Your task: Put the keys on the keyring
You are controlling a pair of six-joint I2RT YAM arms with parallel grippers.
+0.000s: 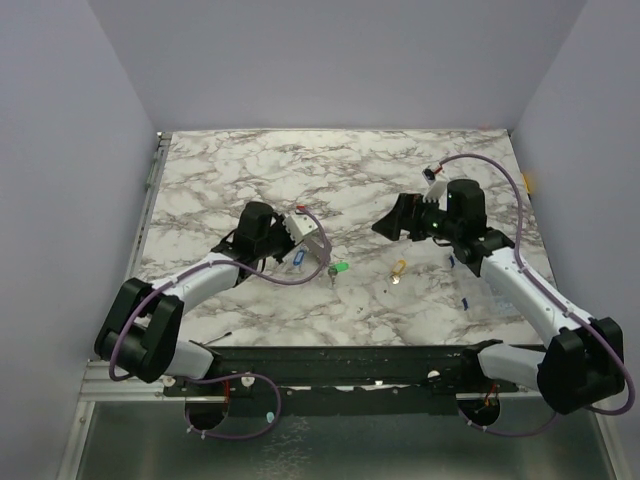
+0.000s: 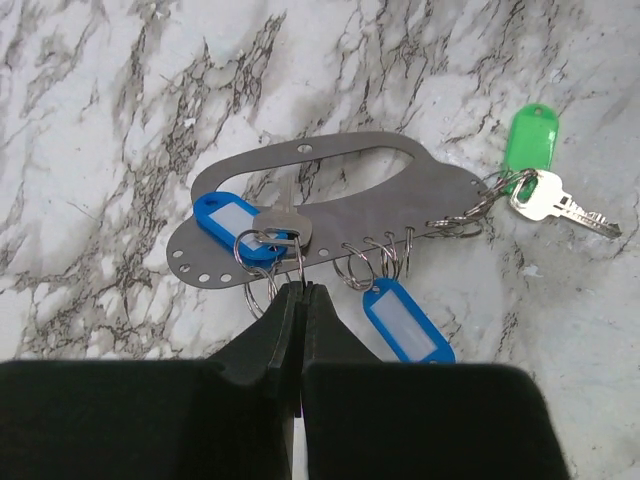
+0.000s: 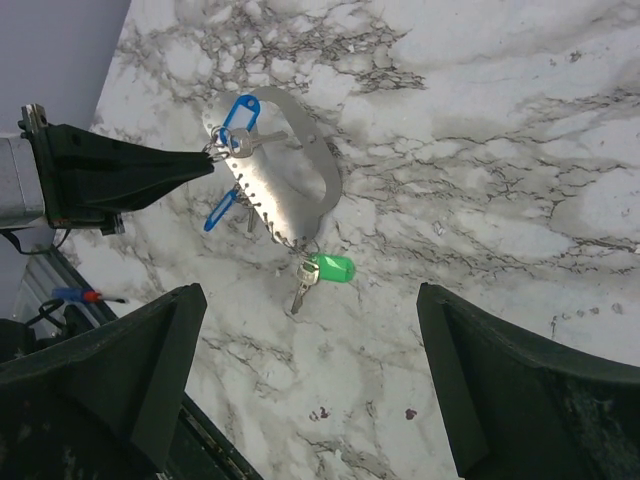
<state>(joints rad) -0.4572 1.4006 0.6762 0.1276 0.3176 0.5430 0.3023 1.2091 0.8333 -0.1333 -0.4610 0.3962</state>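
Two sets of jaws face each other across your marbled surface [image 1: 400, 160], with the keyring between them.

Starting at your left, the left gripper [image 2: 301, 290] has its jaws pressed together, tips low at the keyring's near edge. They meet right at the small split ring [image 2: 268, 240] that carries the blue-tagged key [image 2: 225, 222]. The wire is pinched between the tips. That blue tag and its silvery key rest on top of the keyring [image 2: 430, 190], a flat grey oval plate with a long slot and a row of small holes along one edge, tilted up off the surface.

Moving right along that edge, you see more small rings threaded through the holes. A second blue tag [image 2: 405, 320] hangs from one of them and lies just beside the left jaws. At the plate's right end the green-tagged key [image 2: 530, 140] is linked on by rings, and its tag and silvery key lie on the surface just off the plate.

Further right, well apart from the plate, the gold key [image 1: 398, 270] lies alone. At your far right the right gripper [image 1: 392, 220] hovers above the surface with its jaws spread wide, and its fingers [image 3: 120, 370] grip and touch nothing.
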